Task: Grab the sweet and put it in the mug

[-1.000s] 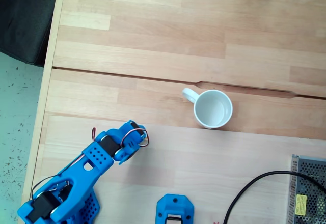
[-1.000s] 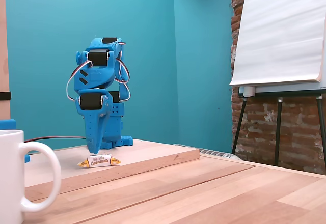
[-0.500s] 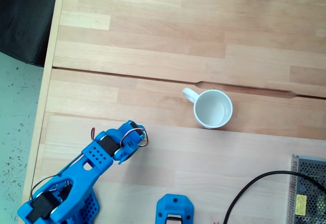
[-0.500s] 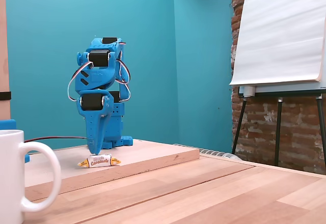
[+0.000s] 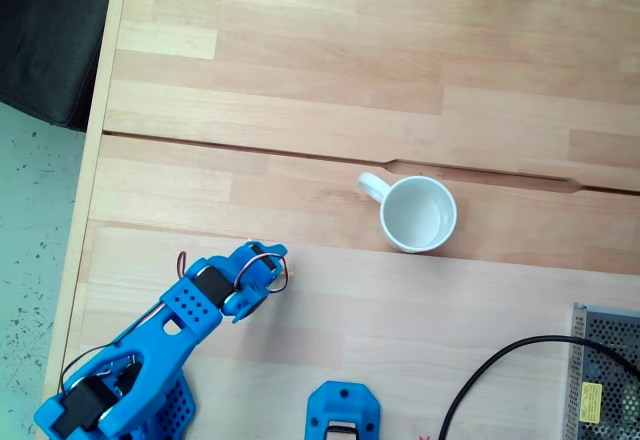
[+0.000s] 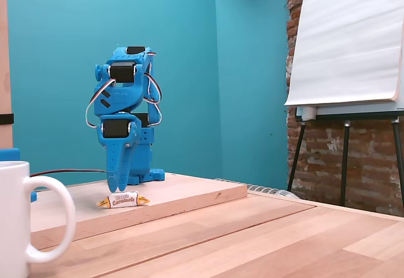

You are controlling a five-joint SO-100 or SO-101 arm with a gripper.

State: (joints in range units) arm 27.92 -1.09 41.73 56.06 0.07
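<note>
Jaws pointing straight down, holding nothing, and how far apart they stand is hard to tell from here as the gripper (image 6: 117, 189) hangs just above the sweet (image 6: 123, 199). The sweet lies flat on the raised wooden board (image 6: 189, 197), untouched. So the grab is not yet made. The mug (image 5: 418, 213) stands upright and empty, well apart, with the lift, carry and drop all left to do.
</note>
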